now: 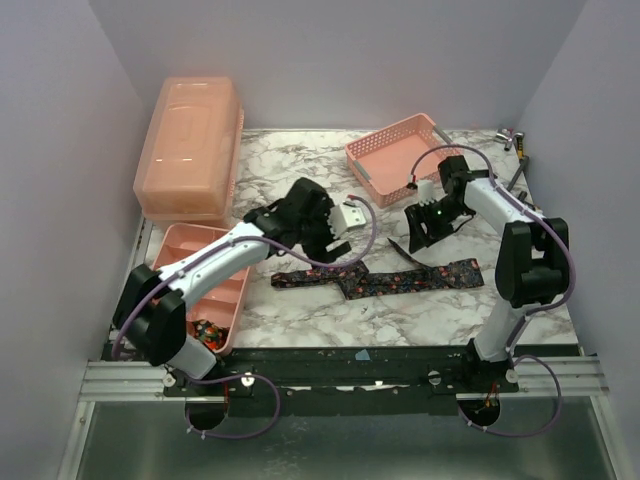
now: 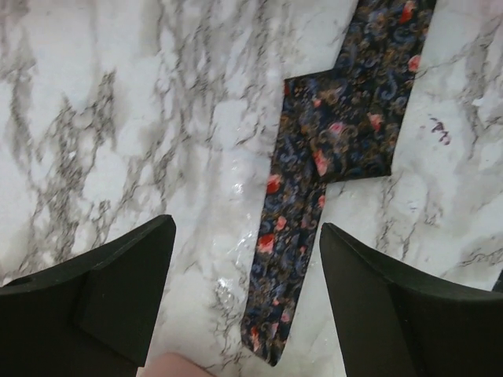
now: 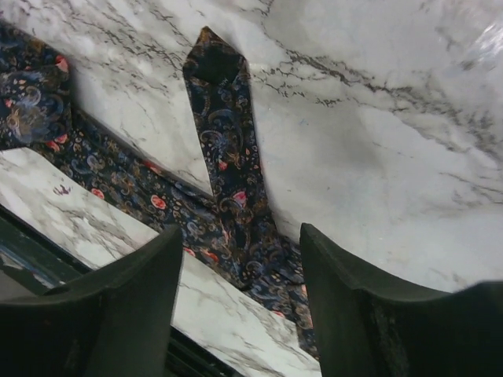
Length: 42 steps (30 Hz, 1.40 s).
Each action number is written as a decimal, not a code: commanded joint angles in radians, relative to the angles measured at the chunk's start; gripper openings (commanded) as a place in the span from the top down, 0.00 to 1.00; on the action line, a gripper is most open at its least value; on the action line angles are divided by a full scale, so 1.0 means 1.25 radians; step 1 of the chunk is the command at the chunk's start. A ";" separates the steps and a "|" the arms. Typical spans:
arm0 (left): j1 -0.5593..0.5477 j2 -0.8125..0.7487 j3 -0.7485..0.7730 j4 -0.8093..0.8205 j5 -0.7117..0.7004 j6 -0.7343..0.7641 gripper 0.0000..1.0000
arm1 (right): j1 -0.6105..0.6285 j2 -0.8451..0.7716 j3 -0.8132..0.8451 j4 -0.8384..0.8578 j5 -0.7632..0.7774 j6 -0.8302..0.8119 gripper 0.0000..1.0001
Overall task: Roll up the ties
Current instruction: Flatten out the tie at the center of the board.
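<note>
One dark patterned tie [image 1: 400, 277] lies flat along the front of the marble table, with a narrow strip [image 1: 405, 248] angling up from it. My left gripper [image 1: 322, 245] hovers open above the tie's left part. In the left wrist view its narrow end [image 2: 275, 314] lies between the open fingers [image 2: 126, 275], nearer the right one, untouched. My right gripper [image 1: 418, 232] is open above the folded part. In the right wrist view the tie's pointed end [image 3: 212, 63] runs down to a fold [image 3: 251, 259] between the fingers [image 3: 354, 290].
A pink lidded box [image 1: 190, 150] stands at the back left. A pink basket [image 1: 372, 160] stands at the back centre. A pink tray [image 1: 180, 250] at the left holds a small dark speckled bundle [image 1: 208, 333] at its near end. The table's front edge is close to the tie.
</note>
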 commanded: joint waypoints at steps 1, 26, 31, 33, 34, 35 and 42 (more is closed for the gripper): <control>-0.076 0.163 0.159 -0.034 0.034 -0.053 0.20 | -0.007 0.030 -0.038 0.030 0.006 0.047 0.42; -0.175 0.331 0.358 -0.266 -0.073 -0.015 0.98 | -0.007 0.052 -0.236 0.157 0.150 0.036 0.73; -0.174 0.147 0.113 -0.256 -0.054 0.052 1.00 | -0.009 0.063 -0.241 0.179 0.180 0.026 0.99; -0.175 0.107 0.001 -0.250 -0.072 0.060 1.00 | -0.009 0.063 -0.238 0.180 0.180 0.024 0.99; -0.175 0.094 -0.042 -0.246 -0.080 0.058 1.00 | -0.009 0.061 -0.236 0.179 0.180 0.024 0.99; -0.175 0.083 -0.088 -0.238 -0.087 0.056 1.00 | -0.009 0.057 -0.233 0.177 0.177 0.025 0.99; -0.175 0.069 -0.212 -0.209 -0.096 0.029 0.59 | -0.009 0.039 -0.218 0.148 0.166 0.019 0.99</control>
